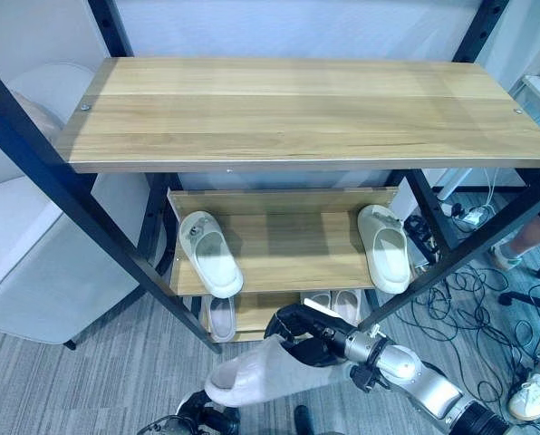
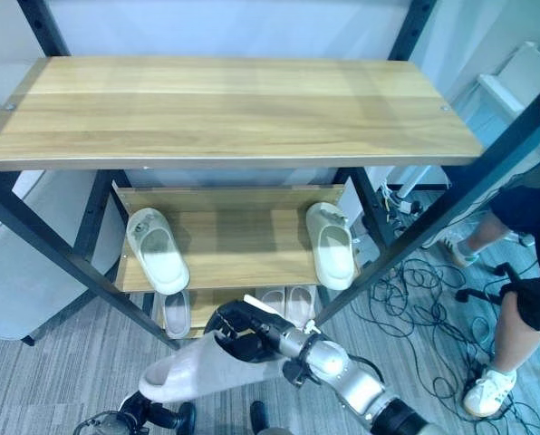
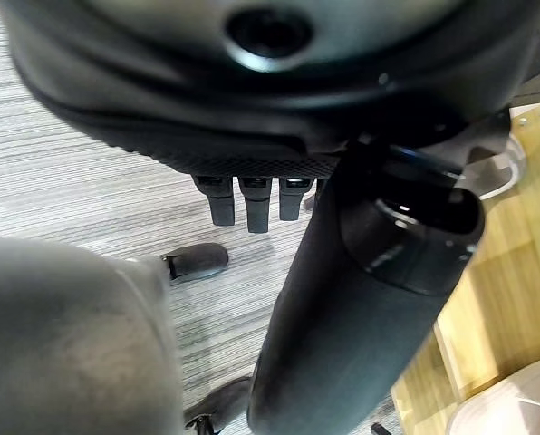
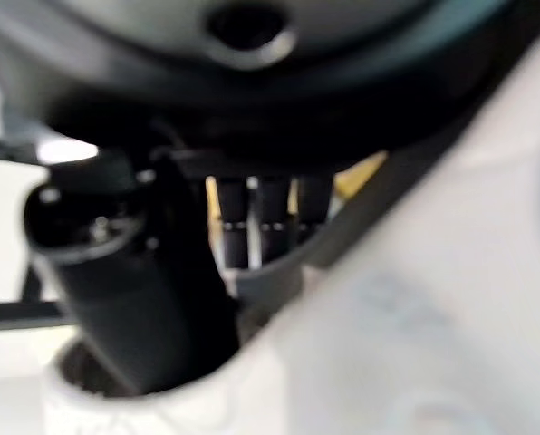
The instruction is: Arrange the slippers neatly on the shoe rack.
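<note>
- A wooden shoe rack (image 1: 297, 109) with black metal posts stands ahead, with a wide bare top shelf, a middle shelf (image 1: 284, 240) below it, and a lower shelf (image 1: 252, 313) under that.
- On the middle shelf, one pale slipper (image 1: 210, 253) lies toward the rack's left end, angled, and a second slipper (image 1: 385, 246) lies at the right end, well apart from the first.
- On the lower shelf, a pair of slippers (image 1: 333, 304) sits side by side, with another single slipper (image 1: 220, 317) to their left.
- In front of the rack, below its lower shelf, the right hand (image 1: 311, 337) grips a pale held slipper (image 1: 256, 373), its thumb and fingers curled round one end while the rest juts out toward the left.
- Risk, as a judgement: gripped at one end only, the held slipper could sag or twist free, or catch the shelf's front edge or a post on the way in.
- The left hand (image 3: 252, 204) hangs above grey carpet (image 3: 80, 172) beside the rack, fingers loosely straight and holding nothing.
</note>
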### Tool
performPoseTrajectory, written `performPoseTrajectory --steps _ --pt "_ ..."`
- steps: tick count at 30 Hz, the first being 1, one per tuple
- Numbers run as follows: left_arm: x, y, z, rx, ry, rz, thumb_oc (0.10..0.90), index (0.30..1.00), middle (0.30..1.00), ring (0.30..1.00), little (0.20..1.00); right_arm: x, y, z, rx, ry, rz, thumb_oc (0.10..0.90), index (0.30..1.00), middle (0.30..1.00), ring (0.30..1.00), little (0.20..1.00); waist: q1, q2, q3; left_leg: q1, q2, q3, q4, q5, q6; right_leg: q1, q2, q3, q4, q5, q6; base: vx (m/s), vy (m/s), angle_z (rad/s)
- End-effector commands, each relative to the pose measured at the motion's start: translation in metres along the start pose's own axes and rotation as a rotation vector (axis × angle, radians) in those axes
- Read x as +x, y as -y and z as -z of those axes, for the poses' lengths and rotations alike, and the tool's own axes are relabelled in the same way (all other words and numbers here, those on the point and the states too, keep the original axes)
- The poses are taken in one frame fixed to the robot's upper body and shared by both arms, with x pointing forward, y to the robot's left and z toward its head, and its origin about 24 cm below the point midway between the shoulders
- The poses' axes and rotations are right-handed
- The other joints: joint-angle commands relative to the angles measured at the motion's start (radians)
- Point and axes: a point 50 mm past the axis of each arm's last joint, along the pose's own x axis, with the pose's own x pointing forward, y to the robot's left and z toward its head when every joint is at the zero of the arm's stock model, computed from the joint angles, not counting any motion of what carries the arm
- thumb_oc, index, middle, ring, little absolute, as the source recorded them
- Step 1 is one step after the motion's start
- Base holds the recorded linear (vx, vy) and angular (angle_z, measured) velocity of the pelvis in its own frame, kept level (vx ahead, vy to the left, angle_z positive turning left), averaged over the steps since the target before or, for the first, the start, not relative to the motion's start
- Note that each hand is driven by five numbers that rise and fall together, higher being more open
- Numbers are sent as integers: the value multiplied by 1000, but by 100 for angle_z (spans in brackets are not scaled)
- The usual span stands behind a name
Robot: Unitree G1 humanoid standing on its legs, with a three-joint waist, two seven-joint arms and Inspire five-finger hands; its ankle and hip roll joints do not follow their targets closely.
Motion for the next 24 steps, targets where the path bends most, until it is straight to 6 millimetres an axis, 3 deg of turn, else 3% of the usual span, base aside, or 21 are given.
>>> performPoseTrajectory --steps 1,6,14,15,17,18,20,22,24 --pt "2 -26 -16 51 46 -61 800 900 900 900 900 17 13 -71 -103 339 53 400 300 300 300 300 53 -70 75 -49 -20 66 189 -131 25 -147 -15 29 217 31 -2 -174 -99 43" --pt "2 -33 -24 49 71 -85 800 900 900 900 900 23 36 -81 -186 349 169 400 300 300 300 300 54 -64 147 -206 -4 61 368 -151 19 -273 -6 17 346 13 -9 -142 -70 16" --pt "0 -55 -71 0 240 -159 800 900 900 900 900 12 81 -114 -318 444 448 400 300 300 300 300 39 -31 245 -428 11 60 587 -155 13 -485 -12 7 585 -31 -19 -125 -54 13" --pt "-4 -58 -91 -17 330 -167 800 900 900 900 900 3 95 -134 -377 512 542 400 300 300 300 300 36 -13 281 -498 7 61 653 -155 14 -547 -15 1 650 -49 -27 -143 -39 10" --pt "-10 -66 -109 -16 412 -187 800 900 900 900 900 -8 112 -162 -466 598 660 400 300 300 300 300 28 18 313 -606 9 58 746 -173 17 -660 -6 2 751 -65 -29 -160 -49 12" --pt "-10 -66 -109 -17 412 -187 800 900 900 900 900 -8 112 -162 -467 599 660 400 300 300 300 300 29 19 313 -612 10 58 757 -179 17 -664 -4 2 759 -70 -29 -116 -32 8" --pt "-14 -73 -115 -20 445 -203 800 900 900 900 900 -16 116 -183 -523 674 704 400 300 300 300 300 28 33 332 -676 12 55 828 -199 23 -741 12 11 835 -78 -31 -76 -19 3" --pt "-18 -83 -129 -12 481 -232 800 900 900 900 900 -25 122 -219 -608 791 775 400 300 300 300 300 26 59 366 -790 6 55 951 -220 29 -853 40 15 951 -107 -36 -87 -44 -5" --pt "-19 -85 -134 -21 497 -238 800 900 900 900 900 -27 124 -226 -629 809 796 400 300 300 300 300 25 67 375 -830 6 58 991 -232 29 -887 49 20 987 -111 -34 -52 -18 -9"
